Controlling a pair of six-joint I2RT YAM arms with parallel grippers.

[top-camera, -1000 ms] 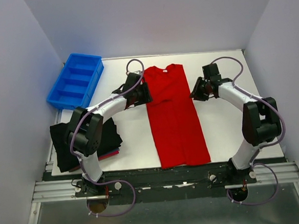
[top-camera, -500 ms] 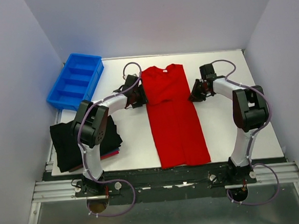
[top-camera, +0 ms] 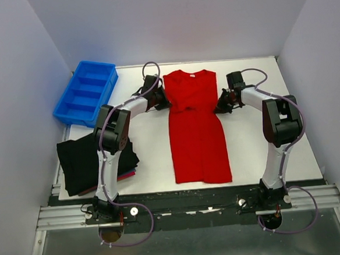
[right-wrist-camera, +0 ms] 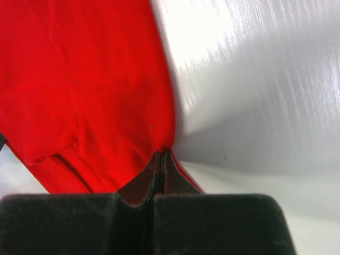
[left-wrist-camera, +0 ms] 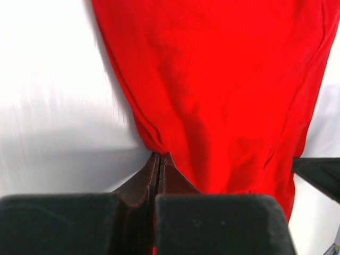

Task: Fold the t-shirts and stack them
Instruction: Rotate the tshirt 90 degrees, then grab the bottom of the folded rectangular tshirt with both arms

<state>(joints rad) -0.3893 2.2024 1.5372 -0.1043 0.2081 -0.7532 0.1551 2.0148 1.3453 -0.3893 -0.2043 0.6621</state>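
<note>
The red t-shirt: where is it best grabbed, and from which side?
I'd grip the red t-shirt by its long side edges, upper half, one from each side. It lies flat as a narrow strip, so only the edges offer something to pinch. The left gripper and right gripper pinch there now.

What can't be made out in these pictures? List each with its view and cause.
Pile, top view: partly under the left arm; shirts uncountable.
Red shirt, wrist views: mostly cut off by frame edges.
Left gripper, right gripper, top view: tips hidden by wrists.
</note>
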